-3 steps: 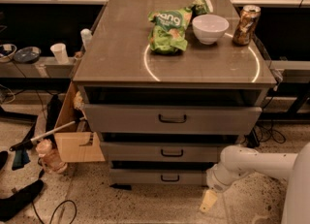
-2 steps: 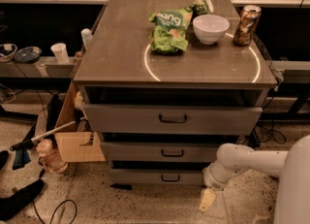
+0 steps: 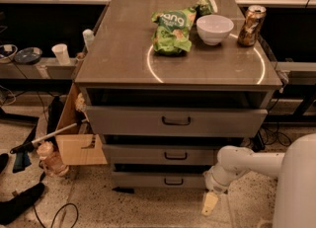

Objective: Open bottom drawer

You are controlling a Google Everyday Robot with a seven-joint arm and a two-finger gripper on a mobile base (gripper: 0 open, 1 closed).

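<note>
Camera view — the robot's white arm [image 3: 249,163] reaches in low from the right. Its end effector [image 3: 210,203] hangs just above the speckled floor [image 3: 148,207], near the right end of the bottom drawer [image 3: 143,179]; whether it is open or closed cannot be told. The drawer, lowest of three grey fronts, carries a small black handle [image 3: 173,181] — nothing touches it. On the tabletop [image 3: 118,54] sit a green snack bag [image 3: 172,28], a white bowl [image 3: 215,28] and a can [image 3: 251,19].
</note>
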